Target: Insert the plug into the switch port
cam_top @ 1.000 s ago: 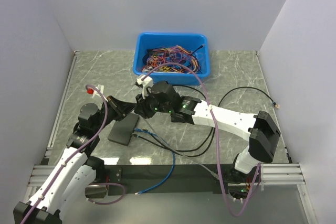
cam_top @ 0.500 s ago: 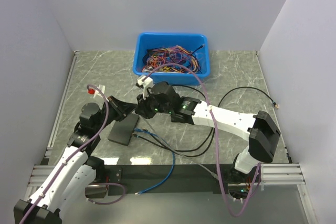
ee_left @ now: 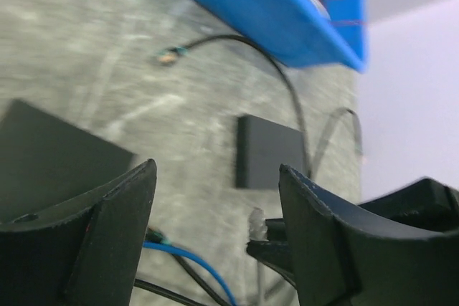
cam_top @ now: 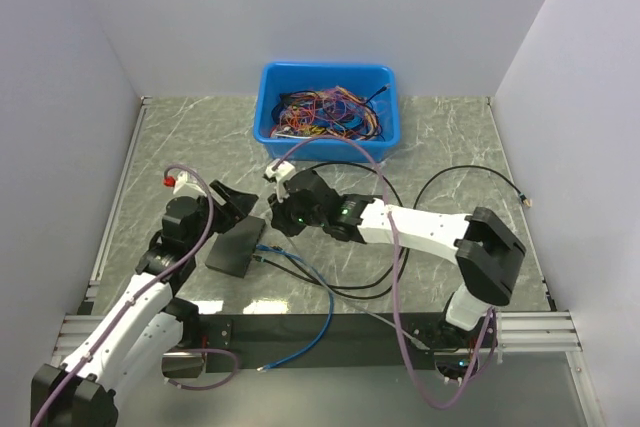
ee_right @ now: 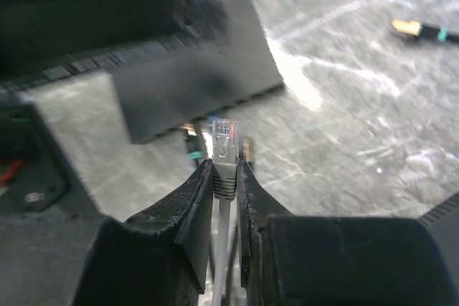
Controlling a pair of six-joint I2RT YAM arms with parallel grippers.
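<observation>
Right gripper [ee_right: 224, 179] pinches the clear, grey-booted plug [ee_right: 224, 134] near the switch port [ee_right: 172, 121].
The dark charcoal switch [cam_top: 236, 247] lies left of centre in the overhead view. The left gripper [ee_left: 215, 238] gapes wide and empty. The blue bin [cam_top: 390, 132] at upper centre holds tangled wires [cam_top: 325, 112].

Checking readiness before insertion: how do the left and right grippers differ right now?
The left gripper has its jaws wide apart; the right gripper has them nearly together. The left gripper holds nothing; the right gripper pinches the plug by its grey boot, clear tip outward. Both are black and sit close to the dark switch.
</observation>
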